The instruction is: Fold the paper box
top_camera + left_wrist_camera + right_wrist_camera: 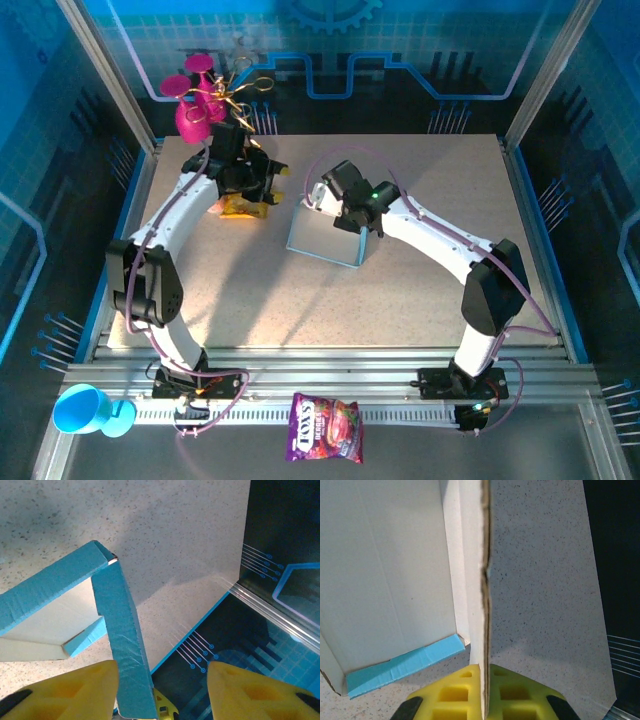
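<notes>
From my station, the one piece of lettering I can find is on the purple snack packet [325,428] at the bottom centre of the top view. A slanted line of bold white capitals runs across its upper half; I cannot read the word with any certainty, and the smaller line beneath it is too fine to make out. At the top centre of that same view, the blue back wall [420,40] bears a gear-wheel emblem [330,10] above circuit-style lines.

Overhead; wrist close-ups on paper box [325,238]
</notes>
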`<state>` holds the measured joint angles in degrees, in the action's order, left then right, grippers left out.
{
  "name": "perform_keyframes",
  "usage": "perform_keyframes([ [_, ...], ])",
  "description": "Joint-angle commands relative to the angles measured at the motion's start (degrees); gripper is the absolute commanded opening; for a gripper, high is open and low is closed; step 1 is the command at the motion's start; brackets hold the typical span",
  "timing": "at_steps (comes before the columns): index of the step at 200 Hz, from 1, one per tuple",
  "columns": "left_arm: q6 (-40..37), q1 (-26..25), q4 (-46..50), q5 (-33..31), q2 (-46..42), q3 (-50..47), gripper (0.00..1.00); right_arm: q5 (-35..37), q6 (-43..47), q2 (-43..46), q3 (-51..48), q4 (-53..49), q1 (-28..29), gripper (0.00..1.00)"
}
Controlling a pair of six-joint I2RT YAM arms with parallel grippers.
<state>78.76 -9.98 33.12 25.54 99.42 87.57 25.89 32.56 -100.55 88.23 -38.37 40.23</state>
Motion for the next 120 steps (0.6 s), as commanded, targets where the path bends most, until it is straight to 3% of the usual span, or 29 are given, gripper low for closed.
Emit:
perform_keyframes([
  [1,-1.50,-0.17,-2.02,1.85,1.18,-1.77,0.42,-0.54,-0.48,-0.55,2.16,0.40,0.48,0.00],
  [37,0.06,-2.07,-4.97,2.96,5.40,0.35,0.27,-0.18,-0.18,-0.90,2.12,0.51,0.76,0.00],
  [120,2.09,-5.16,-9.55,2.59,8.36,-3.58,0.28,-0.37,-0.61,-1.27,2.06,0.73,1.54,0.00],
])
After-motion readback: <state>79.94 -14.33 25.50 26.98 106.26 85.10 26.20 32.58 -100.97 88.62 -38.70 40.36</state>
